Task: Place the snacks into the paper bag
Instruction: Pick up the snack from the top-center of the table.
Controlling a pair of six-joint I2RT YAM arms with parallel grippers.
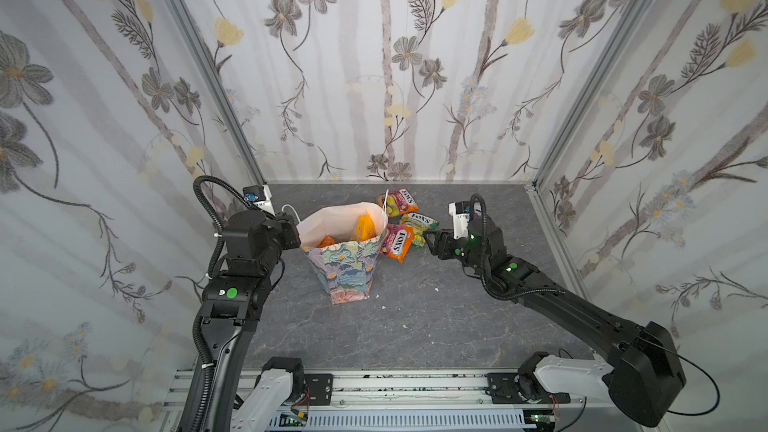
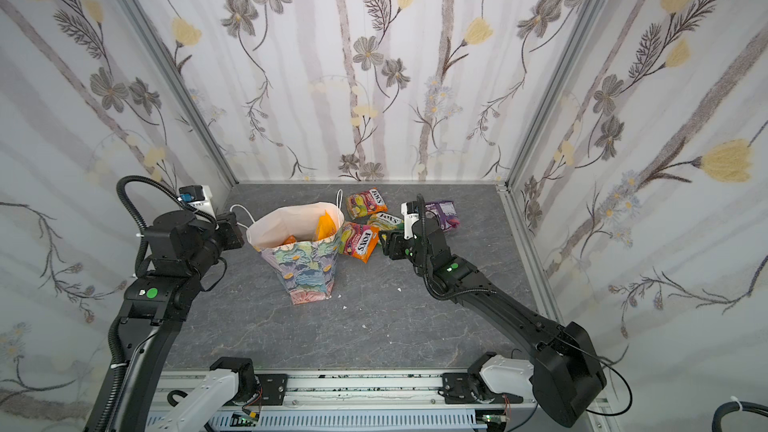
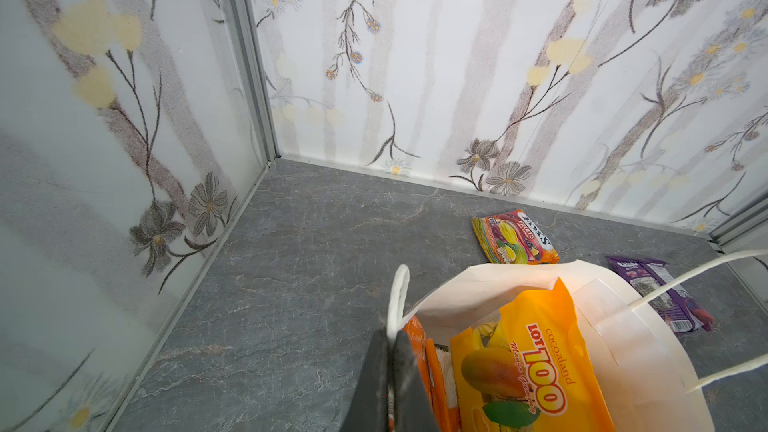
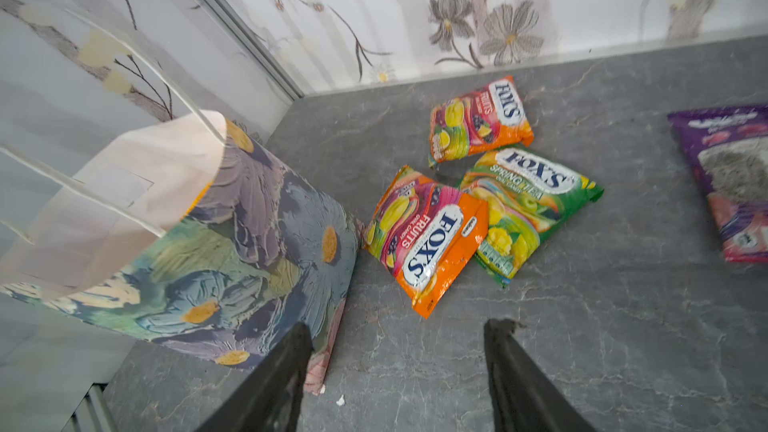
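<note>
The paper bag [image 1: 345, 268] stands upright on the grey table [image 1: 415, 326]. The left gripper [image 3: 391, 332] has its fingers pressed together on the bag's rim. Inside the bag are a yellow mango packet [image 3: 536, 359] and an orange packet [image 3: 434, 371]. The right gripper [image 4: 401, 326] hovers spread and empty near 3 packs beside the bag: the near FOX'S Fruits pack [image 4: 432, 238] overlapping the FOX'S Spring Tea pack [image 4: 536, 197], and the far FOX'S Fruits pack [image 4: 478, 118]. A purple packet [image 4: 735, 184] lies apart.

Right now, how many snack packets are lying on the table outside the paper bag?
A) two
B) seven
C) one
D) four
D: four lie on the table outside the paper bag: an orange-pink FOX'S pack beside it, another orange-pink FOX'S pack nearer the back wall, a green FOX'S pack and a purple packet.
</note>
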